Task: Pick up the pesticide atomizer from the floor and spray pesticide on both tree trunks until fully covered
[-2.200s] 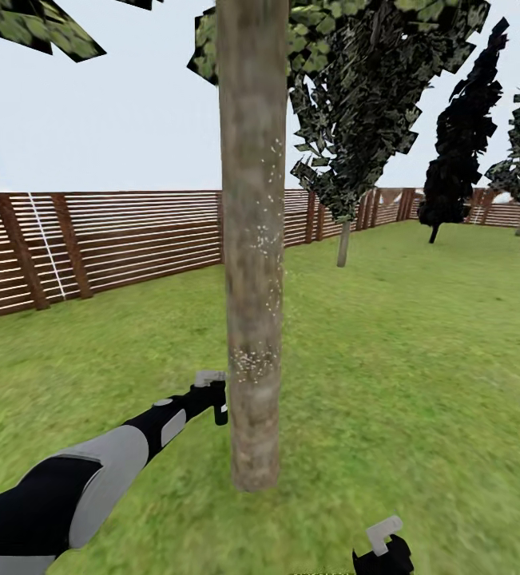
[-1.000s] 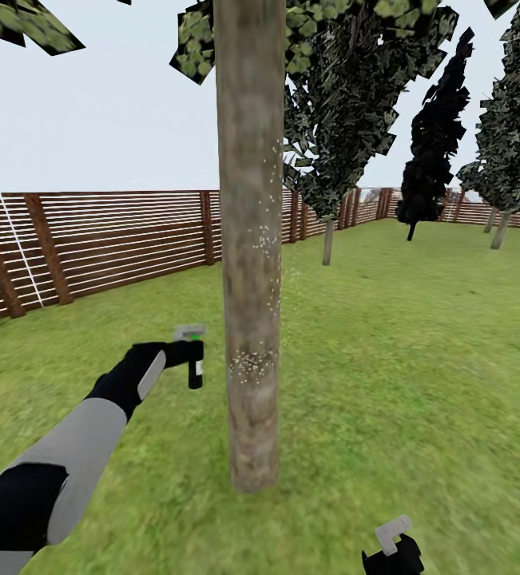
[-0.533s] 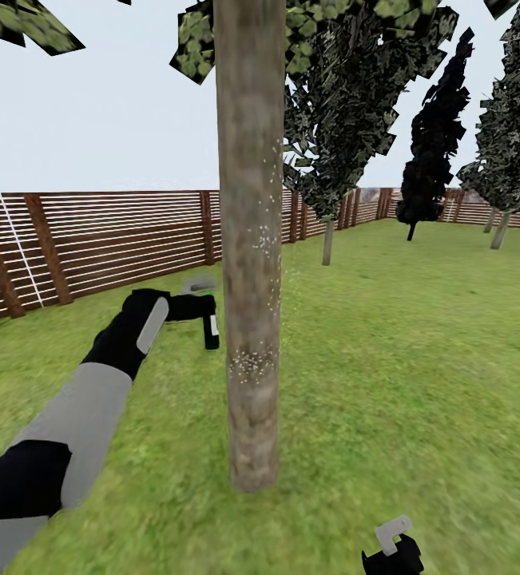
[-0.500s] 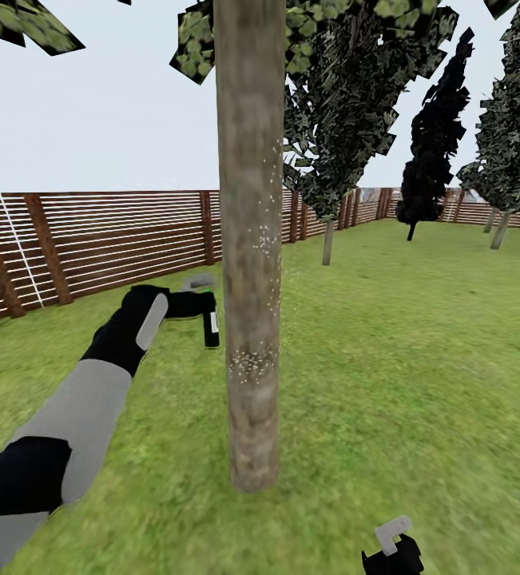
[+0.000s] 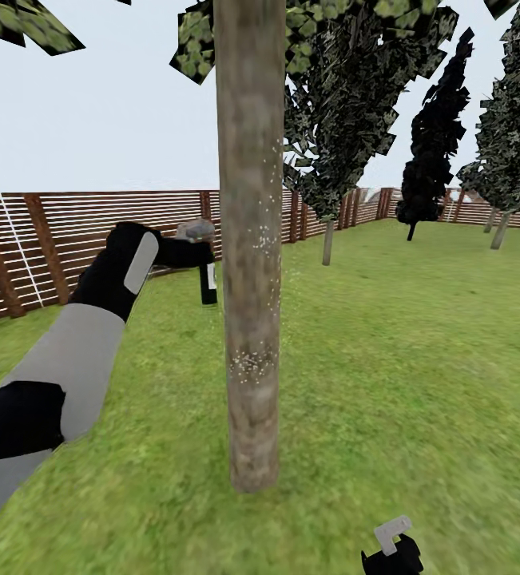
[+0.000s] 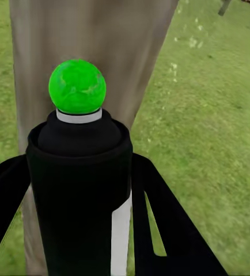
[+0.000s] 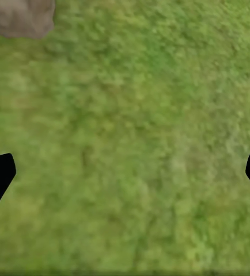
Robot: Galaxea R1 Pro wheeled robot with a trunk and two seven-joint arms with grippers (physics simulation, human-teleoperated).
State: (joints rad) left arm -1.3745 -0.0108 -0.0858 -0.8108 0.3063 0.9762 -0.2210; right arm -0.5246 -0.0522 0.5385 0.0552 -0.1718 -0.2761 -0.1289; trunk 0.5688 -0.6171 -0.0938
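Up the trunk (image 5: 249, 239) goes the left pincer (image 5: 204, 254), from low near the base a couple of seconds ago to a height level with the fence top (image 5: 92, 196), while the head camera has sat put for the last second. It is clamped on the spray bottle (image 5: 208, 283), which hangs below the fingers in the head view; in the left wrist view the bottle (image 6: 82, 190) sits between the two black fingers (image 6: 154, 218) with its green dot (image 6: 77, 86) facing the bark just ahead. White specks (image 5: 252, 363) dot the trunk below and beside the pincer, sparse higher up, so the climb likely aims to coat the bare upper bark; coverage looks far from full. The bottle's contents cannot be seen. Down by the grass (image 5: 419, 359), the right pincer (image 5: 391, 551) hangs idle, its fingers wide apart with nothing between them.
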